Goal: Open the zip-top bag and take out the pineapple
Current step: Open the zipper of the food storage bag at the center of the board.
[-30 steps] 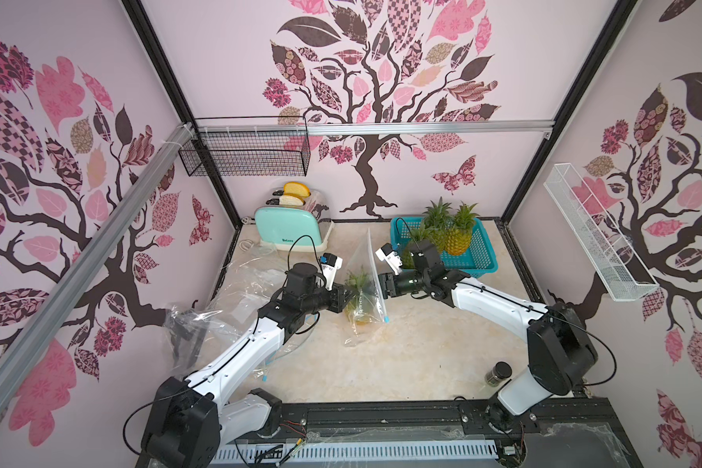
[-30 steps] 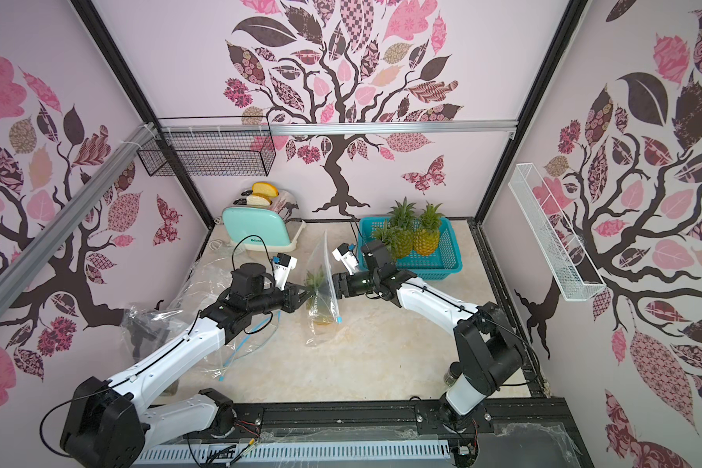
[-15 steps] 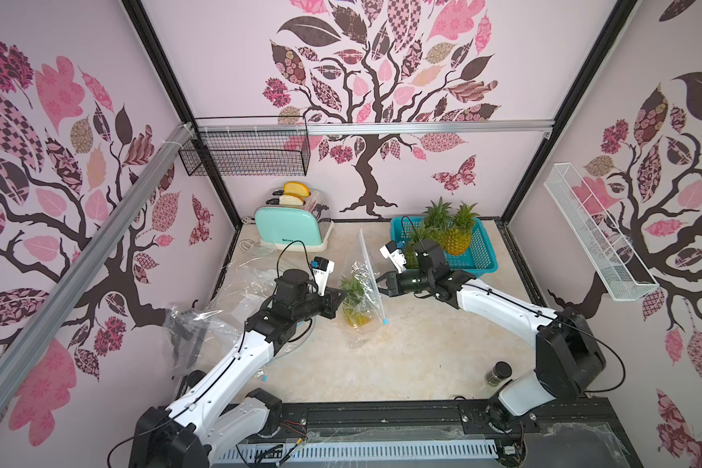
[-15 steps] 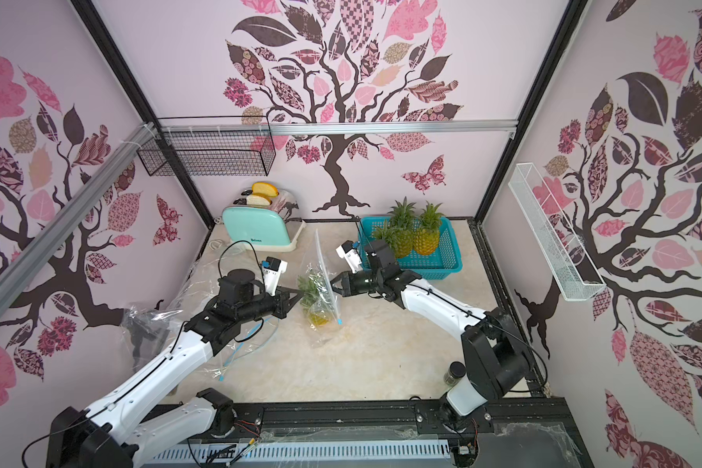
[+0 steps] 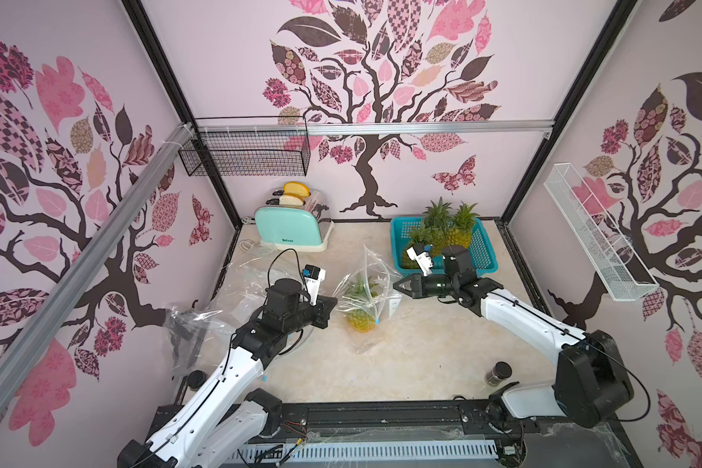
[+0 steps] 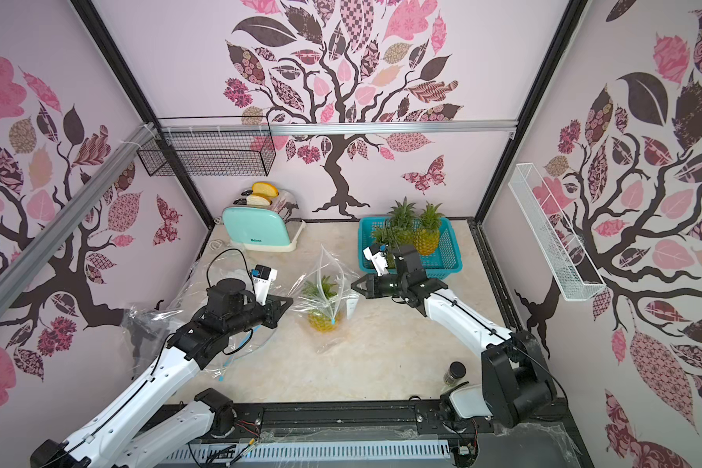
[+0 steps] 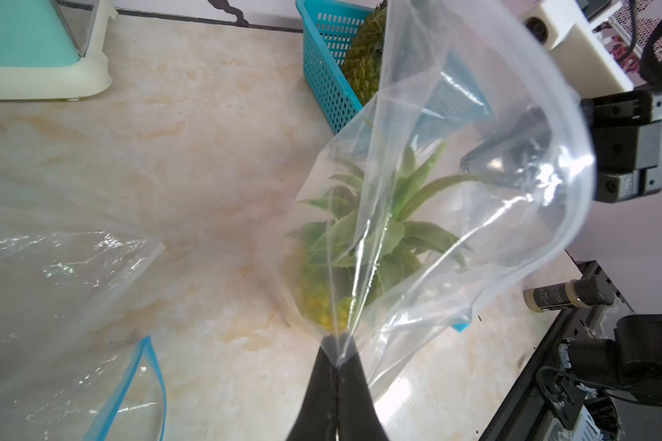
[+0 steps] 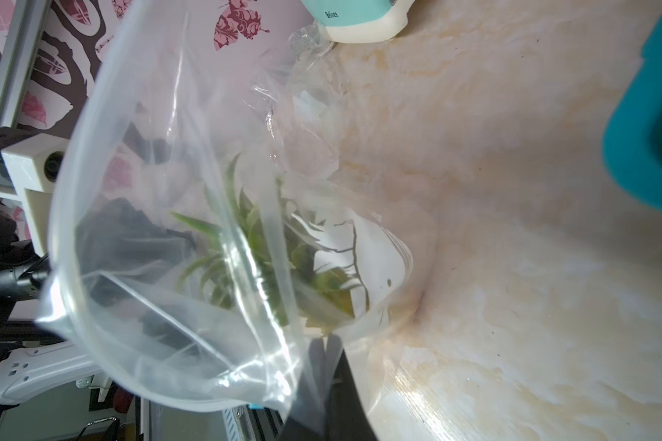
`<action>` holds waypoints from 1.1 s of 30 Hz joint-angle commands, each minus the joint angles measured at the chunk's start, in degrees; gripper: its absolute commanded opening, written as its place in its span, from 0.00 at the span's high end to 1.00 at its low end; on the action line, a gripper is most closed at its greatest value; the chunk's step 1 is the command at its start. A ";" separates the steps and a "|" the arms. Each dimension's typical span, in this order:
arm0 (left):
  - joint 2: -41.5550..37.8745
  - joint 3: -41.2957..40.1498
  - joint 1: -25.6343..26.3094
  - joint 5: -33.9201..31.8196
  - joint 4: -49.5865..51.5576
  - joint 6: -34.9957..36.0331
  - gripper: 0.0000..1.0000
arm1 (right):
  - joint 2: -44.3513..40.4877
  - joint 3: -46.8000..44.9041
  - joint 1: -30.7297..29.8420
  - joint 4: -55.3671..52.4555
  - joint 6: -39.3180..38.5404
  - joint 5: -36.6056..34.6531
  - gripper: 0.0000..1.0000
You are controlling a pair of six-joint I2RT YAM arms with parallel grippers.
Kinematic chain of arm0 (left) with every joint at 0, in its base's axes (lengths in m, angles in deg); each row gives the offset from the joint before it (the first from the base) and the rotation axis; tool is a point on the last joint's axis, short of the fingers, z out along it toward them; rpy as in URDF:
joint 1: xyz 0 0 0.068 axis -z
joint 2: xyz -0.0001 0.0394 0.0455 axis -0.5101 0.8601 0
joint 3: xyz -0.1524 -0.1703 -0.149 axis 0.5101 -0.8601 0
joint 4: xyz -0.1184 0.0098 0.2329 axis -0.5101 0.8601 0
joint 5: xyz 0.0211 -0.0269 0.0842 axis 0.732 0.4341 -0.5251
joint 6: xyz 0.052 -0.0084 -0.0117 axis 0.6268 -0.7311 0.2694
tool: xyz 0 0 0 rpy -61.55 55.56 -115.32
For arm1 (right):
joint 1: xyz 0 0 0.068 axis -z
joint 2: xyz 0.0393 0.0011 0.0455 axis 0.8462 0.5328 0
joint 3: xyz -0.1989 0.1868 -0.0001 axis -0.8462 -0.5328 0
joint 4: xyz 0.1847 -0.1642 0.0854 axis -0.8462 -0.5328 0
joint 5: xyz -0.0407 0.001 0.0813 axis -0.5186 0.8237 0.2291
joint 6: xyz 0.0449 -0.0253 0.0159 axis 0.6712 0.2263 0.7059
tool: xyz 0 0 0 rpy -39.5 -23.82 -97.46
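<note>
our white-and-black left arm [image 5: 236, 364] reaches forward, its black left gripper [image 7: 337, 357] pinched tight on the clear plastic zip-top bag [image 7: 474, 191]; our matching right arm [image 5: 519, 320] stretches inward, black right gripper [image 5: 397, 285] clamped on the opposite film.

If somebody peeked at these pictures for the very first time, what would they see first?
Probably the clear zip-top bag in the middle of the table, stretched between the left gripper and the right gripper. Both are pinched shut on its plastic, and there is a pineapple inside. Next come the teal basket at the back holding more pineapples, and the mint toaster with bread sticking out.
</note>
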 commanded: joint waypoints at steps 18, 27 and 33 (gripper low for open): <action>-12.98 -12.00 -0.44 -5.96 -6.90 -9.97 1.00 | -5.13 -3.03 5.83 -2.31 -4.58 6.49 0.92; -15.16 -16.04 -0.22 2.92 -14.61 -11.82 1.00 | -8.30 3.85 5.25 -16.46 -9.77 2.43 0.67; -16.41 -18.68 0.86 6.44 -18.81 -13.50 1.00 | -12.23 12.75 -2.40 -22.02 -9.99 -7.95 0.61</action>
